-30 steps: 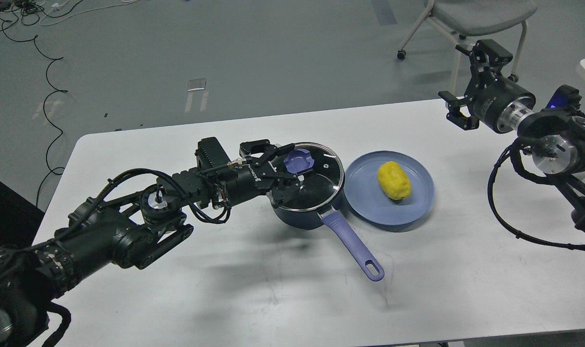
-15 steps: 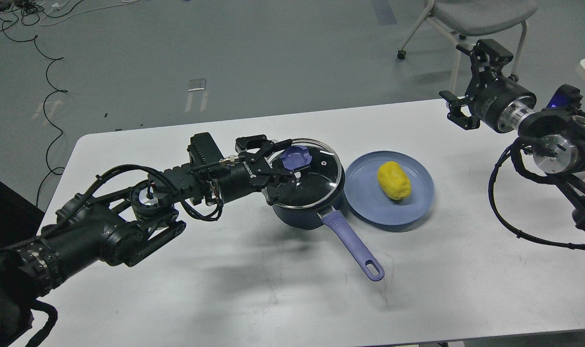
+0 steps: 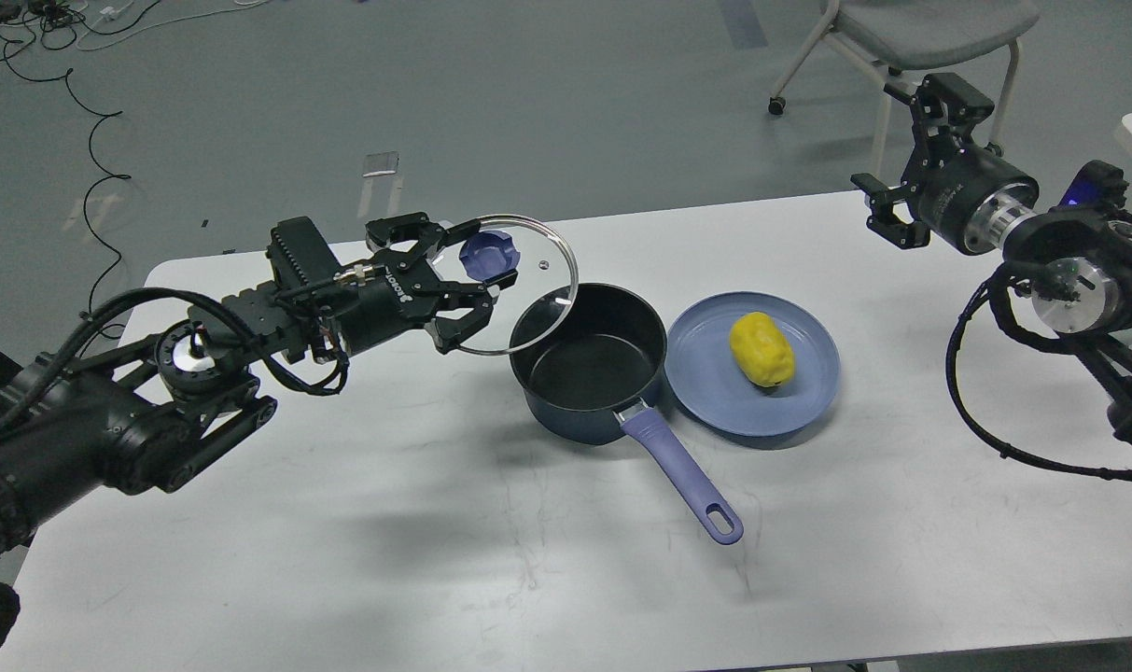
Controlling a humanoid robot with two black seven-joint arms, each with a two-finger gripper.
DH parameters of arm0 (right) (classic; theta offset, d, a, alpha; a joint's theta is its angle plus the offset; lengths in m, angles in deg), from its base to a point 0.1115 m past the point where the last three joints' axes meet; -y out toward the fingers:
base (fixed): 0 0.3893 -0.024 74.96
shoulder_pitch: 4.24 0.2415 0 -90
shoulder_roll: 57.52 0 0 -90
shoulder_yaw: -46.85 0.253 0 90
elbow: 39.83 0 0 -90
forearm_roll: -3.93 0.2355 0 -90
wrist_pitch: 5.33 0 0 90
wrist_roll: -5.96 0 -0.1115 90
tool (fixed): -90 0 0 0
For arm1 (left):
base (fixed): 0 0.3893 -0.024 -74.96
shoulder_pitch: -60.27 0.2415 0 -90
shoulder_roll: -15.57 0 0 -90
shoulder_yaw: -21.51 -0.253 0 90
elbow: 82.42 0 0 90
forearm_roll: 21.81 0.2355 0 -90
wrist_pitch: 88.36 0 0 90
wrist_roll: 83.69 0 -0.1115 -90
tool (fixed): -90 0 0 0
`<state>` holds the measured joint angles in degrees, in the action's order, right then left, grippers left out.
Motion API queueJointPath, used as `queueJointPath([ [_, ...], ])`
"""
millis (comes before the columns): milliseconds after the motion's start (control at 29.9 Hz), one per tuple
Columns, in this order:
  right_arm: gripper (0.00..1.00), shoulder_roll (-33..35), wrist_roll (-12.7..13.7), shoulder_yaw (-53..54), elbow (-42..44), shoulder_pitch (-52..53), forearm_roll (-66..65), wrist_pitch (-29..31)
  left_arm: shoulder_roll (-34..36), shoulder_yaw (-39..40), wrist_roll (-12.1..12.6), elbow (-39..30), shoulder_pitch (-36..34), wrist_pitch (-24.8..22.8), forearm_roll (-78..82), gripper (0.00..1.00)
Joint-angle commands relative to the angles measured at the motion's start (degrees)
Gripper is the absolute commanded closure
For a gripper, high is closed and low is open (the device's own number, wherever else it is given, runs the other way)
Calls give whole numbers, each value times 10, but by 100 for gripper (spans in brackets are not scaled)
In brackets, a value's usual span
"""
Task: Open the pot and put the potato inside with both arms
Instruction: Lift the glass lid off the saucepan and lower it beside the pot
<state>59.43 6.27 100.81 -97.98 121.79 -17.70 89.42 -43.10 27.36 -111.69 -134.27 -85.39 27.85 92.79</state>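
Your left gripper (image 3: 470,285), jaws pinching the glass lid (image 3: 519,280) by its knob, has just lifted it off the pot (image 3: 589,373) and swung it toward the table's left edge. The pot now stands open mid-table. The potato (image 3: 761,349) waits on the blue plate (image 3: 715,411) beside it. Your right gripper (image 3: 906,159) hangs spread at the far right corner.
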Motion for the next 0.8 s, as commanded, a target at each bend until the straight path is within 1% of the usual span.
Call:
queueJointPath([
  [0, 0, 0, 0, -1, 1, 1, 0, 1, 27, 0, 0, 0, 22, 18, 0, 36],
  [100, 0, 0, 0, -1, 1, 4, 0, 1, 42, 0, 0, 0, 29, 18, -1, 36],
  [334, 0, 0, 0, -19, 1, 4, 0, 1, 66, 0, 0, 2, 71, 18, -7, 36],
  [769, 0, 0, 0, -20, 1, 4, -1, 1, 67, 0, 0, 14, 115, 18, -24, 36],
])
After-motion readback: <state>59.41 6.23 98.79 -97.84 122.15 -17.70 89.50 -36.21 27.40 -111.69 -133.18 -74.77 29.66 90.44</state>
